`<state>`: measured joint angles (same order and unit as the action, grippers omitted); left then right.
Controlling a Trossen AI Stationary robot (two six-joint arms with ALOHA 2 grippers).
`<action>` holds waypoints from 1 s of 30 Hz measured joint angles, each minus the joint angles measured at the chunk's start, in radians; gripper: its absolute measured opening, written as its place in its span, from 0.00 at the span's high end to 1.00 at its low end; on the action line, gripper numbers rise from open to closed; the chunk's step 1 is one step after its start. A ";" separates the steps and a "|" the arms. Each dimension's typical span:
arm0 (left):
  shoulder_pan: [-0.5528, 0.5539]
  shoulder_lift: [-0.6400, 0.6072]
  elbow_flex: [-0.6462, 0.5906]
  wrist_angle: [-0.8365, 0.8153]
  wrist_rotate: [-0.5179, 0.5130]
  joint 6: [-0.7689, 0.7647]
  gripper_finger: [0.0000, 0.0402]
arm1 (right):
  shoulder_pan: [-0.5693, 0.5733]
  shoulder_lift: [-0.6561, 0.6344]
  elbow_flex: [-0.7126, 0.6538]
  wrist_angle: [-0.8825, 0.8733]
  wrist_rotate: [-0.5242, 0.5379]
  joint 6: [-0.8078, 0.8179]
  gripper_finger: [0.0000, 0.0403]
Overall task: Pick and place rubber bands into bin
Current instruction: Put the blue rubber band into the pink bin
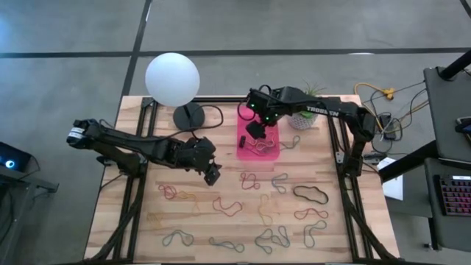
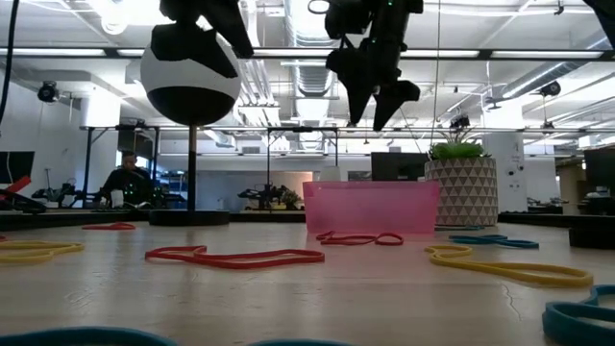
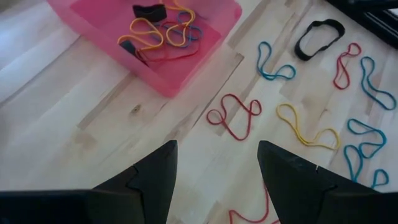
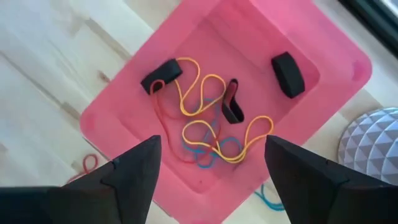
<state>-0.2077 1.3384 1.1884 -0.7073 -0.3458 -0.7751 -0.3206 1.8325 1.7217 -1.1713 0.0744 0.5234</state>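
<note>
In the low view, blurred rubber bands (image 2: 235, 257) are cut off at the bottom edge. Loose loops scatter the lower half of the wooden table (image 1: 125, 213). The left gripper (image 1: 212, 175) hovers centre-left, fingers apart, empty. The pink bin (image 1: 259, 151), long axis up-frame, holds several bands beneath the right gripper (image 1: 255, 135), fingers spread, empty.

White "TROSSEN" lettering on right arm (image 1: 324, 110); no other readable text.
</note>
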 joint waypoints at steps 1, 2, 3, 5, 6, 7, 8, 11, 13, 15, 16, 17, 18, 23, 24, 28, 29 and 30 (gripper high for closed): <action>0.000 0.000 0.004 0.002 0.000 0.004 0.48 | 0.000 -0.001 0.004 0.000 0.000 0.000 0.33; 0.000 0.000 0.005 0.004 0.000 0.004 0.48 | 0.000 -0.002 0.009 0.000 0.000 0.000 0.34; 0.000 0.000 0.005 0.001 0.000 0.004 0.48 | 0.000 -0.003 0.012 0.002 0.000 0.000 0.34; 0.000 0.000 0.005 0.002 0.000 0.004 0.48 | 0.000 -0.005 0.020 0.000 0.000 0.000 0.35; 0.000 0.000 0.004 0.001 0.000 0.004 0.48 | 0.000 -0.005 0.025 0.003 0.000 0.000 0.35; 0.000 0.000 0.003 0.000 0.000 0.004 0.48 | 0.000 -0.006 0.027 0.005 0.000 0.000 0.35; 0.000 0.000 0.003 0.001 0.000 0.004 0.48 | 0.000 -0.007 0.028 0.004 0.000 0.000 0.35; 0.000 0.000 0.003 0.001 0.000 0.004 0.48 | 0.000 -0.007 0.028 0.005 0.001 0.000 0.35; 0.000 0.000 0.002 0.003 0.000 0.005 0.48 | 0.000 -0.006 0.028 0.008 0.001 0.000 0.35; 0.000 0.000 0.002 0.001 0.000 0.005 0.48 | 0.000 -0.006 0.028 0.008 0.001 0.000 0.34; 0.000 0.000 0.002 0.002 0.000 0.005 0.48 | 0.000 -0.006 0.028 0.009 0.001 0.000 0.34; 0.000 0.000 0.002 0.002 0.000 0.006 0.48 | 0.000 -0.006 0.028 0.012 0.001 -0.002 0.34; 0.000 0.000 0.002 0.002 0.000 0.006 0.48 | 0.000 -0.006 0.028 0.024 0.003 -0.006 0.34; 0.000 0.000 0.002 0.002 0.000 0.006 0.48 | 0.000 -0.006 0.027 0.137 0.004 -0.025 0.35; -0.001 0.000 0.002 0.002 0.000 0.006 0.48 | 0.000 -0.006 0.027 0.142 0.003 -0.024 0.35; -0.001 0.000 0.002 0.002 0.000 0.005 0.48 | 0.011 -0.006 0.027 0.075 0.003 -0.116 0.36; -0.001 0.000 0.002 0.002 0.000 0.005 0.48 | 0.015 -0.007 0.027 0.054 0.003 -0.141 0.36; -0.001 0.000 0.002 0.002 0.000 0.005 0.48 | 0.016 -0.007 0.026 0.034 0.002 -0.167 0.36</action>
<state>-0.2085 1.3380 1.1904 -0.7051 -0.3455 -0.7704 -0.3044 1.8259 1.7481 -1.1370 0.0766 0.3564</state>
